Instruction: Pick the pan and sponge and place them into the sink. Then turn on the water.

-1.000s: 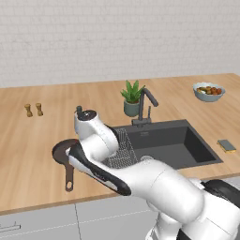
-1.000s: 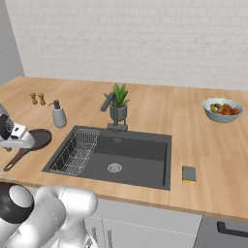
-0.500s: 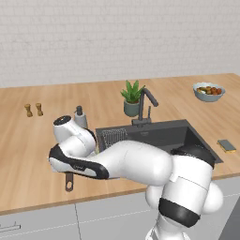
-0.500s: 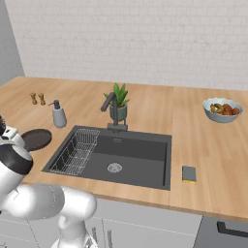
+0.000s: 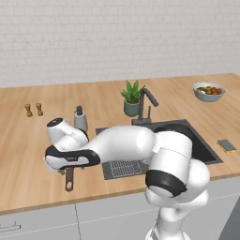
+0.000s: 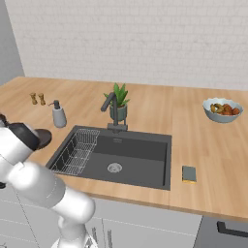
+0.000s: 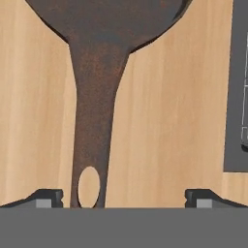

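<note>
The dark pan (image 7: 104,19) lies on the wooden counter left of the sink (image 6: 145,151), its long handle (image 7: 97,121) pointing toward me. My gripper (image 7: 125,198) hangs open just above the handle's loop end, with the handle between the fingertips (image 7: 48,197) and closer to the left one. In the left base view the handle's end (image 5: 69,180) pokes out below my hand. The pan's rim (image 6: 44,137) shows beside my arm in the right base view. The yellow and green sponge (image 6: 189,173) rests on the counter right of the sink. No water runs from the faucet (image 6: 110,107).
A wire rack (image 6: 77,152) fills the sink's left part. A soap dispenser (image 5: 80,119) stands just behind the pan. A potted plant (image 5: 131,98) sits behind the faucet, two small shakers (image 5: 33,110) at far left, a bowl of food (image 5: 208,91) at far right.
My arm has swung left and down over the pan's handle. The gripper has stayed open. Pan and sponge have not moved.
</note>
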